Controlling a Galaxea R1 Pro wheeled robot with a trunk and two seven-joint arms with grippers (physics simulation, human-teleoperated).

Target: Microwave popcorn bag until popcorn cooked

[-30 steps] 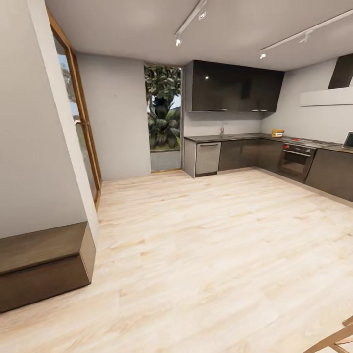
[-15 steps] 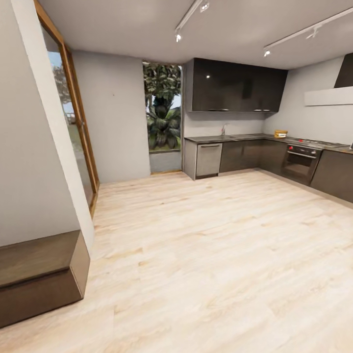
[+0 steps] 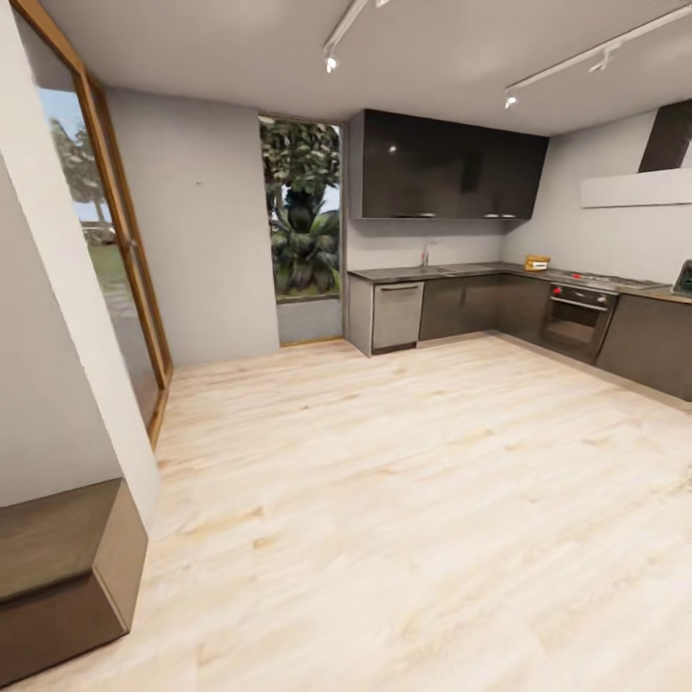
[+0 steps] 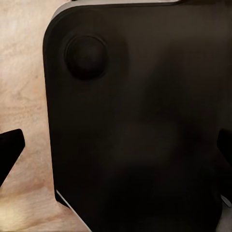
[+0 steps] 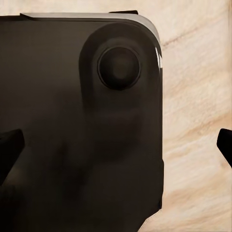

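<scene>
Far across the room, a small tan popcorn bag (image 3: 537, 262) stands on the grey countertop (image 3: 452, 271) near the corner; its mouth and contents are too small to make out. The pale microwave (image 3: 684, 278) is cut off by the head view's right edge, beyond the hob. In the left wrist view my left gripper (image 4: 116, 154) hangs open over my dark base, one fingertip (image 4: 10, 147) showing at each side. My right gripper (image 5: 116, 150) is likewise open above the base and the wood floor, with nothing between its fingertips (image 5: 9, 145).
Wide light wood floor (image 3: 404, 500) stretches to the dark L-shaped cabinets. A built-in steel oven (image 3: 575, 319) under a hob and a dishwasher front (image 3: 396, 315) sit in that run. A dark low bench (image 3: 58, 567) and a white wall corner stand close at the left, beside a glass door.
The whole head view has shifted: the camera has moved forward and turned, so the bench sits lower left and the microwave's edge shows again at the right. Nothing in the room has moved.
</scene>
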